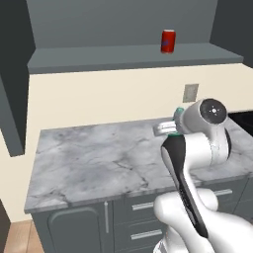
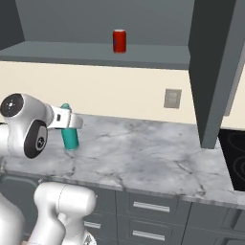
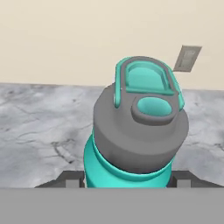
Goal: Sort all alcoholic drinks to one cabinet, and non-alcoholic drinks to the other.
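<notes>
The teal bottle with a grey cap stands upright between my dark fingertips, and my gripper is shut on its body. From the right base view the teal bottle has its base at the marble counter, with the gripper around its upper part. In the left base view the arm hides most of the bottle. A red soda can stands on the shelf floor of the open overhead cabinet.
An open cabinet door hangs over the counter's right part. A wall outlet is behind the counter, and a black stovetop lies at the right. Grey drawers with silver handles run below the counter edge.
</notes>
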### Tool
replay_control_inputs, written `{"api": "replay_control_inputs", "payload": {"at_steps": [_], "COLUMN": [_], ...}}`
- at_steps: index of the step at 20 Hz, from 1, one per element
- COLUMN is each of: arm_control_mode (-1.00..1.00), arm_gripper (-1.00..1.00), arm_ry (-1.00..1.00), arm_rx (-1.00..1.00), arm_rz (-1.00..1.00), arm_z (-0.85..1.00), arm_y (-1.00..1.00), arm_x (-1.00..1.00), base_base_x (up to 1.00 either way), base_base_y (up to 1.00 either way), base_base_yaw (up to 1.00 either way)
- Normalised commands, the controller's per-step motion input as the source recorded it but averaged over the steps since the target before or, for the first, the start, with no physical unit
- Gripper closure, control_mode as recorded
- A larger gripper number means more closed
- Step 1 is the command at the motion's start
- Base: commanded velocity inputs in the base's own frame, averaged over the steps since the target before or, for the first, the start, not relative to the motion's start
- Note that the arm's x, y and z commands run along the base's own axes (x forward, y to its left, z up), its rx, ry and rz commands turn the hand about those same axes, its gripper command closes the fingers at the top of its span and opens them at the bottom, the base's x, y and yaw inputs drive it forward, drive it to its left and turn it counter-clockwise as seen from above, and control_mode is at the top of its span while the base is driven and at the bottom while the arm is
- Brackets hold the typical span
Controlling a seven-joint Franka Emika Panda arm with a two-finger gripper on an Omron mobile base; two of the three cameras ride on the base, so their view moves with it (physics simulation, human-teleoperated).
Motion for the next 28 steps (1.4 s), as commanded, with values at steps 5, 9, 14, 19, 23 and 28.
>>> {"api": "replay_control_inputs", "payload": {"at_steps": [5, 9, 14, 19, 23, 28], "arm_control_mode": [-1.0, -1.0, -1.0, -1.0, -1.0, -1.0], "arm_gripper": [1.0, 1.0, 1.0, 1.0, 1.0, 1.0], "arm_ry": [-0.27, -0.3, -0.2, -0.05, 0.0, 0.0], "arm_rx": [-0.01, -0.03, 0.0, 0.07, 0.12, 0.02], "arm_rz": [0.02, 0.01, 0.0, 0.0, 0.0, 0.0], "arm_z": [0.53, 0.73, 0.85, 0.89, 0.96, 0.47], "arm_y": [0.14, 0.12, 0.02, 0.0, 0.04, 0.06], "arm_x": [-0.17, -0.33, -0.5, -0.49, -0.15, 0.21], "base_base_x": [0.0, 0.0, 0.0, 0.0, 0.0, 0.0], "base_base_y": [0.0, 0.0, 0.0, 0.0, 0.0, 0.0], "base_base_yaw": [0.0, 0.0, 0.0, 0.0, 0.0, 0.0]}}
